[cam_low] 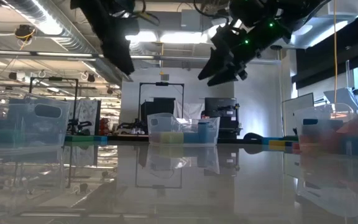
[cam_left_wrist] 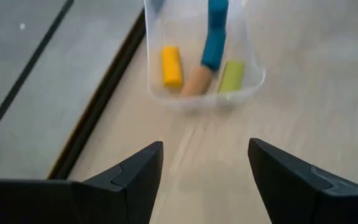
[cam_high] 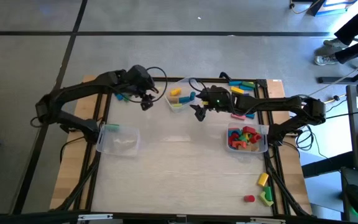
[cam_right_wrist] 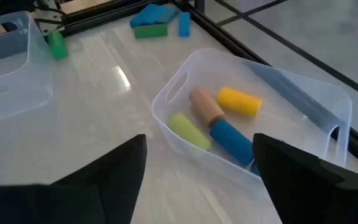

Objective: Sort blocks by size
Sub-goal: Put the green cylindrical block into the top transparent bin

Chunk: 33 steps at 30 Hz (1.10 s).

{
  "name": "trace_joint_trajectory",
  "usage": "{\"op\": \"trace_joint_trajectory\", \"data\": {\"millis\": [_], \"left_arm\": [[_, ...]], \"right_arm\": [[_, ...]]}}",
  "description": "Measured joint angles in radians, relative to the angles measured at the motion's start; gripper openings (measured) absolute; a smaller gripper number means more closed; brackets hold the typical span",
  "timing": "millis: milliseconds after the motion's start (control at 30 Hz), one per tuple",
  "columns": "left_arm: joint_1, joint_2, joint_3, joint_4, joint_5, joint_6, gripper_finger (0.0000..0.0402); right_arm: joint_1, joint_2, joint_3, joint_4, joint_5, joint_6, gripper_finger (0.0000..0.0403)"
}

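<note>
Both the left end effector (cam_high: 146, 103) and the right end effector (cam_high: 199, 113) hang released and empty beside the clear plastic bin (cam_right_wrist: 294, 93) on the worktop (cam_high: 179, 162). Its yellow cylinder block (cam_right_wrist: 239, 101) lies inside. Reach for loose blocks slowly, from straight above.

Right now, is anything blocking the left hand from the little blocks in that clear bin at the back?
Nothing visible. The left hand hangs open just short of the bin, with only bare table between.

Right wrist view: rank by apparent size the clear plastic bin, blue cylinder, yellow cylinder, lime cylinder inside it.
1. Clear plastic bin, by far.
2. Blue cylinder.
3. Lime cylinder and yellow cylinder look alike; the yellow lies farther from the camera, so unranked.
</note>
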Motion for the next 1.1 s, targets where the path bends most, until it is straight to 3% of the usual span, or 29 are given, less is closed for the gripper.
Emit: {"op": "trace_joint_trajectory", "data": {"millis": [533, 800, 1100], "left_arm": [[-0.002, 0.001, -0.030, -0.331, -0.102, -0.074, 0.0233], [-0.002, 0.003, -0.131, -0.351, -0.105, -0.095, 0.0233], [-0.001, 0.131, -0.138, -0.524, -0.147, -0.131, 0.0233]], "right_arm": [[0.009, 0.067, 0.000, -0.008, -0.046, -0.027, 0.0293], [0.086, 0.079, 0.000, 0.036, -0.042, -0.091, 0.0293], [0.111, 0.091, 0.000, 0.117, -0.044, -0.132, 0.0293]]}}
